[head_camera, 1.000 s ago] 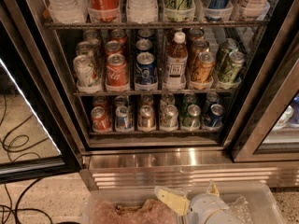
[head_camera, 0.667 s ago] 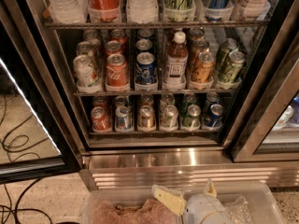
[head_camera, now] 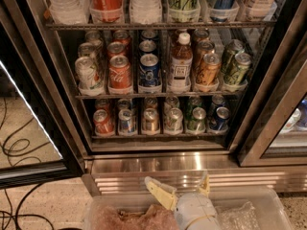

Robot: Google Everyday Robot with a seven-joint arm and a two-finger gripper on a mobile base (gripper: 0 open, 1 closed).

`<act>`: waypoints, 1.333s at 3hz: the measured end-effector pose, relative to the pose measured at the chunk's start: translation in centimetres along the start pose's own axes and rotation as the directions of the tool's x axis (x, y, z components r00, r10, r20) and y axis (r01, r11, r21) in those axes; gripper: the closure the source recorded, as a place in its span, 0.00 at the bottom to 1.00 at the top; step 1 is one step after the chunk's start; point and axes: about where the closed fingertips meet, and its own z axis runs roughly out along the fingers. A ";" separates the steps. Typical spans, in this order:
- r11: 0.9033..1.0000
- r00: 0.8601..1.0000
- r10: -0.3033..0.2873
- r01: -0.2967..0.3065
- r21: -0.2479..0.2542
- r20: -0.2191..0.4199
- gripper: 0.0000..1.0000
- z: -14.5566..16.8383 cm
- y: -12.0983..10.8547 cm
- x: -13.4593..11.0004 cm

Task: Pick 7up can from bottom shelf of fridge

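Observation:
The fridge [head_camera: 158, 164] stands in front of me with its door open. On the bottom shelf [head_camera: 158, 137] a row of cans stands in clear lanes. The 7up can [head_camera: 173, 120], pale whitish-green with a silver top, is fourth from the left. It sits between a copper-coloured can [head_camera: 150, 120] and a darker green can [head_camera: 196, 120]. My gripper [head_camera: 183, 189] is low in the view, in front of the ribbed steel base and well below the shelf. Its cream fingers [head_camera: 160, 193] are spread apart and hold nothing.
The taller rack level above holds cans and a brown bottle [head_camera: 181, 63]. The open glass door [head_camera: 29, 143] is at the left, and a black door frame [head_camera: 268, 123] is at the right. A clear bin [head_camera: 268, 210] with crumpled bags lies below the gripper. Cables [head_camera: 19, 147] lie on the floor at the left.
My gripper has shifted a little up and to the left, nearer the fridge base. The cans have not moved.

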 end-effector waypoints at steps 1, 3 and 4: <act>0.999 0.998 0.016 -0.020 0.049 0.064 0.00 0.1 -1.6 -0.3; 0.999 0.996 0.006 -0.009 0.032 0.088 0.00 0.6 -1.0 0.9; 0.999 0.987 -0.013 0.008 0.032 0.160 0.00 2.2 -0.1 2.5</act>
